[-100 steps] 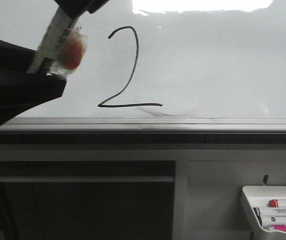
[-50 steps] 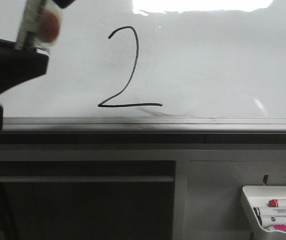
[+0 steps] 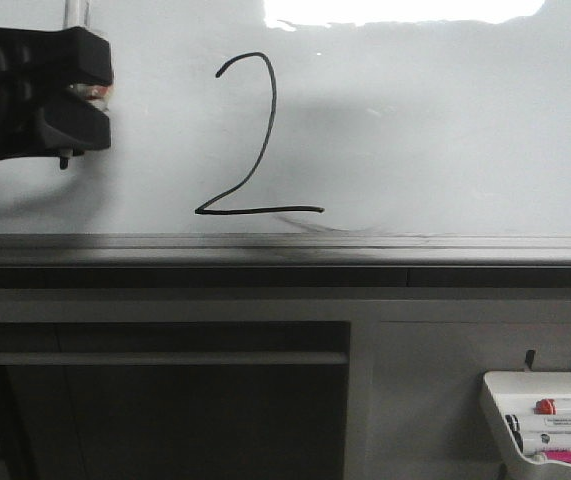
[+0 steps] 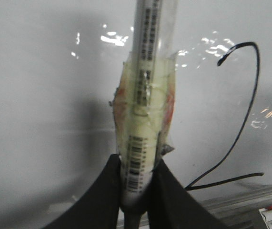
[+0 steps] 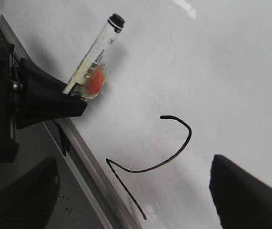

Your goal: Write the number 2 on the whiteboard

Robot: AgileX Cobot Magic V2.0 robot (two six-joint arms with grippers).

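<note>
Looking at the whiteboard, you see the number 2 drawn, just right of your left gripper, which pinches the marker upright. Right gripper looks spread open, farther away.

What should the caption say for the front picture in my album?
A finished number 2 on the whiteboard, the left tool holding a marker beside it.
</note>
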